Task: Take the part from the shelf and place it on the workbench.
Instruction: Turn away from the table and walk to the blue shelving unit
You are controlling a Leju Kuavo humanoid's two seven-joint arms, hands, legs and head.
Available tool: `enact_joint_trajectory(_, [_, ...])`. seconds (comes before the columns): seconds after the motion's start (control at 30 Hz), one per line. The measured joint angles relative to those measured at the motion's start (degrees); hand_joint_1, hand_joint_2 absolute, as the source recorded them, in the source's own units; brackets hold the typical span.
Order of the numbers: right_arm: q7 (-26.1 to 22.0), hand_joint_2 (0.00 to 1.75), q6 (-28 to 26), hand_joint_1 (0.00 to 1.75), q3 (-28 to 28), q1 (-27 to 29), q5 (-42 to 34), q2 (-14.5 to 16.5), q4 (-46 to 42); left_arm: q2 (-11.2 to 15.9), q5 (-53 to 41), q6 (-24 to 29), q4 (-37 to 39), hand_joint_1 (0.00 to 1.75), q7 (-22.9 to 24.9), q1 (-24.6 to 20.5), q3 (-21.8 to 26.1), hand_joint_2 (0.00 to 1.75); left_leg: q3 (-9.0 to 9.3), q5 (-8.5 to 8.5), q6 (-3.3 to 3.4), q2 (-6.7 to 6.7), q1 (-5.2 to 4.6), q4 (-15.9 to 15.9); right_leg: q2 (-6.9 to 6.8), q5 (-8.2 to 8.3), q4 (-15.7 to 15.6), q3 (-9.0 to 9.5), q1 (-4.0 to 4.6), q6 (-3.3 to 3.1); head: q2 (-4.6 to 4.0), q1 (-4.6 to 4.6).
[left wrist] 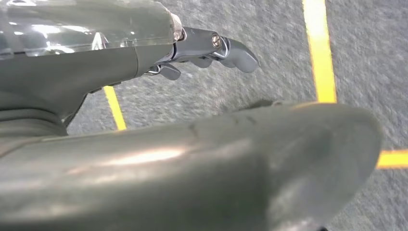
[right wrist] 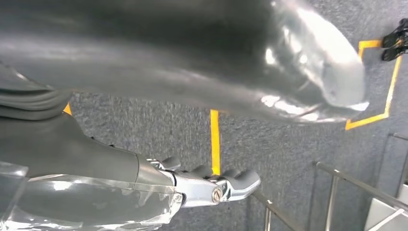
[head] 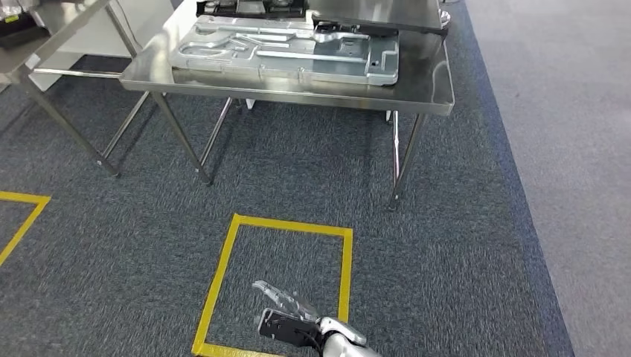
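A large silver stamped metal part (head: pixel 286 48) lies flat on the steel workbench (head: pixel 424 85) at the top of the head view. Low in the head view, my right hand (head: pixel 294 316) hangs over the carpet inside a yellow taped square (head: pixel 221 275), far short of the workbench. It holds nothing and its fingers are stretched out. In the left wrist view the left hand (left wrist: pixel 202 48) shows bare fingers and a thick thumb above the carpet. It also hangs with nothing in it, its fingers loosely extended.
A long black bar (head: pixel 379 22) lies behind the part on the workbench. A second steel table (head: pixel 52 41) stands at the far left. Another yellow tape corner (head: pixel 22 216) marks the carpet on the left. Lighter grey floor (head: pixel 565 149) runs along the right.
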Motion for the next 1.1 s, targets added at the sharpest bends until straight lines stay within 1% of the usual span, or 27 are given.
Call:
enact_joint_trajectory(0.03, [0.1,0.00,-0.1,0.00,0.0,-0.1,0.0,-0.1,0.2,0.0,0.0,0.0,0.0,0.00,-0.1,-0.2,0.0,0.00,-0.17,0.38,-0.38,-0.71,0.16,-0.2,1.86,-1.57,2.9,-1.34,-0.33,0.45,0.00,0.01])
enact_joint_trajectory(0.07, [0.2,0.00,-0.2,0.00,0.0,-0.1,0.0,-0.1,0.4,0.0,0.0,0.1,0.0,0.00,-0.1,-0.3,0.0,0.00,-0.41,0.61,-0.49,-1.56,0.29,-0.3,2.81,-3.29,6.4,-3.09,-0.62,0.89,0.00,0.01])
enact_joint_trajectory(0.1, [0.3,0.00,-0.2,0.00,0.0,-0.1,0.1,-0.1,0.6,-0.1,0.0,0.1,0.0,0.00,-0.2,-0.4,0.0,0.00,-0.65,0.73,-0.66,-2.42,0.43,-0.2,3.16,-4.46,9.5,-4.63,-0.88,1.31,0.00,0.01])
enact_joint_trajectory(0.13, [0.5,0.00,-0.3,0.00,0.0,-0.1,0.1,-0.2,0.8,-0.1,0.0,0.1,0.0,0.00,-0.2,-0.4,0.0,0.00,-0.81,0.78,-0.86,-3.24,0.59,0.0,3.25,-4.61,11.2,-5.45,-1.12,1.70,0.00,0.01])
enact_joint_trajectory(0.17, [0.7,0.00,-0.3,0.00,0.0,-0.1,0.2,-0.2,0.9,-0.2,0.0,0.3,0.0,0.00,-0.2,-0.2,0.1,0.00,-0.94,0.75,-1.10,-4.05,0.80,0.2,3.30,-3.68,10.8,-5.26,-1.37,2.05,0.00,0.01])
enact_joint_trajectory(0.2, [0.8,0.00,-0.4,0.00,0.0,-0.1,0.2,-0.2,0.9,-0.2,0.0,0.5,0.0,0.00,-0.3,-0.1,0.1,0.00,-1.08,0.62,-1.44,-4.90,1.08,0.6,3.51,-1.77,8.1,-3.90,-1.65,2.40,0.00,0.00])
enact_joint_trajectory(0.27, [1.0,0.00,-0.4,0.00,0.0,-0.1,0.2,-0.1,0.9,-0.2,0.0,1.0,0.0,0.00,-0.4,-0.1,0.1,0.00,-1.68,0.02,-2.43,-6.50,1.55,2.0,5.49,1.10,1.1,-0.34,-2.20,2.77,0.00,0.02])
enact_joint_trajectory(0.3, [1.1,0.00,-0.5,0.00,0.0,-0.1,0.2,-0.2,0.9,-0.3,0.0,1.2,0.0,0.00,-0.5,-0.1,0.2,0.00,-2.12,-0.23,-2.92,-7.19,1.66,2.7,6.41,1.66,-1.1,0.77,-2.31,2.51,0.00,0.02])
enact_joint_trajectory(0.33, [1.2,0.00,-0.6,0.00,0.0,-0.1,0.2,-0.2,1.0,-0.3,-0.1,1.4,0.0,0.00,-0.6,-0.1,0.2,0.00,-2.55,-0.35,-3.35,-7.69,1.73,3.0,7.08,1.51,-2.0,1.12,-2.25,2.04,0.00,0.02])
enact_joint_trajectory(0.37, [1.2,0.00,-0.7,0.00,0.0,0.0,0.2,-0.1,1.0,-0.3,-0.1,1.5,0.0,0.00,-0.7,-0.1,0.3,0.00,-2.92,-0.33,-3.72,-8.12,1.75,3.2,7.08,1.45,-2.0,1.03,-2.07,1.45,0.00,0.03])
enact_joint_trajectory(0.4, [1.2,0.00,-0.8,0.00,0.0,0.0,0.2,-0.1,1.0,-0.3,-0.2,1.6,0.0,0.00,-0.7,0.0,0.3,0.00,-3.09,-0.22,-3.99,-8.52,1.87,3.0,6.50,1.52,-2.0,1.00,-2.02,0.92,0.00,0.02])
enact_joint_trajectory(0.43, [1.2,0.00,-0.9,0.00,0.0,0.0,0.1,0.0,0.9,-0.2,-0.4,1.7,0.0,0.00,-0.7,0.1,0.3,0.00,-3.19,-0.23,-4.24,-8.41,1.95,3.1,5.95,1.61,-2.2,1.09,-2.04,0.53,0.00,0.02])
enact_joint_trajectory(0.5, [1.1,0.00,-1.1,0.00,0.0,-0.1,0.0,0.1,0.9,-0.2,-0.6,1.9,0.0,0.00,-0.7,0.1,0.4,0.00,-4.36,-1.55,-4.80,-6.17,1.92,5.5,4.60,1.74,-2.6,1.35,-2.26,-0.10,0.00,0.01])
enact_joint_trajectory(0.57, [1.1,0.00,-1.2,0.00,0.0,-0.1,0.0,0.1,0.8,-0.3,-0.7,2.0,0.0,0.00,-0.6,-0.2,0.4,0.00,-7.58,-4.56,-5.38,-3.14,2.04,11.9,3.01,1.71,-2.8,1.48,-2.24,-0.43,0.00,-0.01])
enact_joint_trajectory(0.6, [1.1,0.00,-1.2,0.00,0.0,0.0,0.0,0.1,0.8,-0.3,-0.7,2.0,0.0,0.00,-0.6,-0.3,0.4,0.00,-9.37,-5.80,-5.62,-2.49,2.24,15.2,2.17,1.65,-2.8,1.49,-2.21,-0.49,0.00,-0.01])
enact_joint_trajectory(0.63, [1.1,0.00,-1.2,0.00,0.0,0.0,0.0,0.0,0.9,-0.3,-0.8,2.1,0.0,0.00,-0.6,-0.3,0.4,0.00,-10.50,-6.11,-5.81,-2.21,2.44,17.3,1.38,1.55,-2.8,1.52,-2.23,-0.48,0.00,-0.01])
enact_joint_trajectory(0.67, [1.1,0.00,-1.2,0.00,0.0,0.0,0.0,0.0,0.9,-0.3,-0.8,2.1,0.0,0.00,-0.6,-0.2,0.4,0.00,-10.66,-5.39,-5.94,-2.05,2.63,17.4,0.63,1.44,-2.8,1.60,-2.27,-0.41,0.00,-0.01])
enact_joint_trajectory(0.7, [1.1,0.00,-1.2,0.00,0.0,0.0,0.0,0.0,0.9,-0.3,-0.8,2.2,0.0,0.00,-0.6,-0.1,0.4,0.00,-9.71,-3.75,-6.02,-1.77,2.79,15.3,-0.11,1.29,-2.8,1.75,-2.34,-0.27,0.00,-0.01])
enact_joint_trajectory(0.73, [1.2,0.00,-1.2,0.00,0.0,0.0,0.0,0.0,0.9,-0.3,-0.8,2.3,0.0,0.00,-0.6,0.0,0.4,0.00,-7.92,-1.66,-6.03,-1.01,2.90,11.7,-0.80,1.12,-2.8,1.97,-2.42,-0.06,0.00,-0.01])
enact_joint_trajectory(0.77, [1.2,0.00,-1.2,0.00,0.0,0.0,0.0,0.0,0.9,-0.3,-0.8,2.4,0.0,0.00,-0.6,0.0,0.4,0.00,-6.12,-0.30,-6.01,0.43,2.71,8.0,-1.42,0.95,-2.9,2.23,-2.39,0.22,0.00,-0.01])
enact_joint_trajectory(0.83, [1.2,0.00,-1.2,0.00,0.0,0.0,0.0,0.0,0.8,-0.3,-0.9,2.5,0.0,0.00,-0.6,-0.1,0.4,0.00,-3.98,0.78,-5.45,2.41,2.19,3.5,-2.57,0.67,-3.1,2.72,-2.09,0.93,0.00,0.00])
enact_joint_trajectory(0.87, [1.2,0.00,-1.2,0.00,0.0,0.1,-0.1,-0.1,0.8,-0.3,-0.9,2.6,0.0,0.00,-0.7,-0.1,0.4,0.00,-3.86,0.49,-5.08,2.57,1.92,3.0,-3.13,0.62,-3.4,3.00,-1.89,1.31,0.00,0.00])
enact_joint_trajectory(0.93, [1.3,0.00,-1.2,0.00,0.0,0.1,-0.1,-0.1,0.7,-0.3,-1.0,2.8,0.0,0.00,-0.7,0.3,0.4,0.00,-3.70,0.65,-4.20,1.09,2.02,2.5,-3.90,0.50,-3.9,3.71,-1.81,2.12,0.00,0.01])
enact_joint_trajectory(0.97, [1.3,0.00,-1.2,0.00,0.0,0.1,-0.1,-0.1,0.6,-0.2,-1.0,2.9,0.0,0.00,-0.7,0.5,0.4,0.00,-3.48,0.77,-3.80,0.37,2.11,2.2,-3.12,0.13,-3.7,3.86,-1.89,2.44,0.00,0.01])
enact_joint_trajectory(1.0, [1.3,0.00,-1.3,0.00,0.0,0.2,-0.1,-0.1,0.5,-0.2,-1.0,2.9,0.0,0.00,-0.7,0.5,0.4,0.00,-3.24,0.93,-3.39,-0.36,2.19,1.9,-1.75,-0.75,-2.4,3.42,-1.96,2.62,0.00,0.01])
enact_joint_trajectory(1.07, [1.3,0.00,-1.3,0.00,0.0,0.5,-0.1,-0.3,0.4,-0.3,-1.0,3.0,0.0,0.00,-0.8,0.5,0.4,0.00,-3.03,1.08,-2.64,-1.85,2.08,1.6,1.64,-3.82,3.8,0.26,-1.81,2.46,0.00,0.01])
enact_joint_trajectory(1.1, [1.4,0.00,-1.4,0.00,0.0,0.9,-0.1,-0.5,0.4,-0.3,-1.0,3.1,0.0,0.00,-0.8,0.5,0.4,0.00,-3.03,1.08,-2.34,-2.71,1.91,1.6,2.49,-5.24,7.6,-1.99,-1.58,2.24,0.00,0.02])
